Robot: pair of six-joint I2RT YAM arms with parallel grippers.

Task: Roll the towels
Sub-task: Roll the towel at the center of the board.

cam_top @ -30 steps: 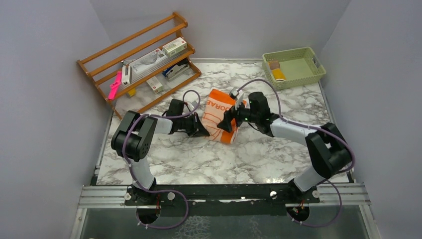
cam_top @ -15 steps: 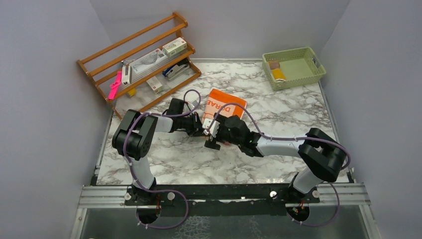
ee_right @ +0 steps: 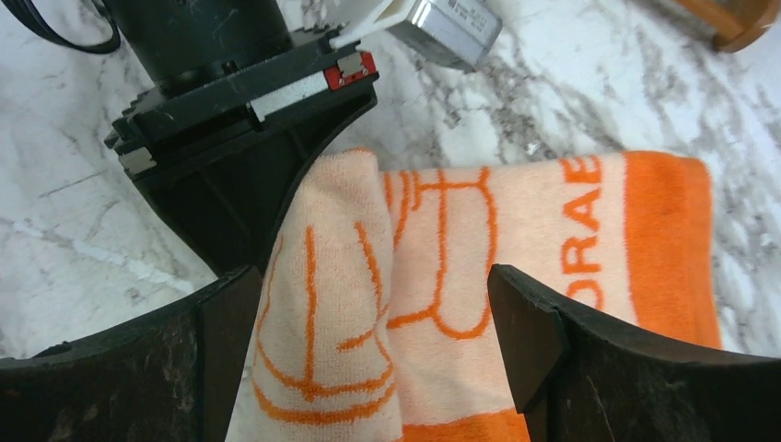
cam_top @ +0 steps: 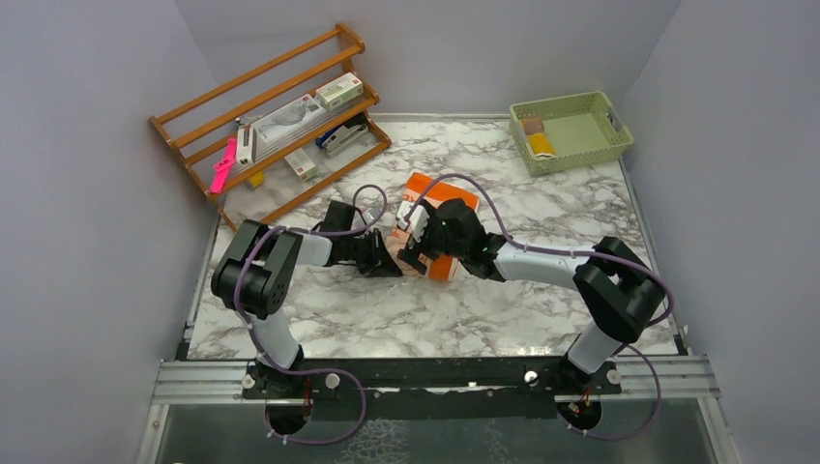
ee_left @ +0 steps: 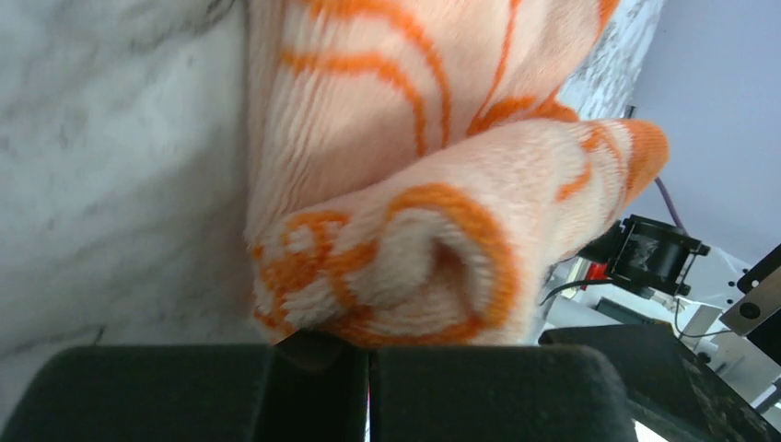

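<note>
Right of the wooden rack (cam_top: 256, 73), our orange towel (cam_top: 440, 191) lies part-rolled on the counter (cam_top: 541, 290). Our left hand (ee_left: 368, 354) is closed at the roll's end and our right hand (ee_right: 368, 313) is wide open astride it, empty; we fear a nudge uncoils it.

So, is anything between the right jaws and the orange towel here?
Nothing visible. The right gripper is open directly over the orange towel, jaws straddling its rolled edge. The left gripper is shut on that roll's end, ahead of the right jaws, not between them and the cloth.
</note>
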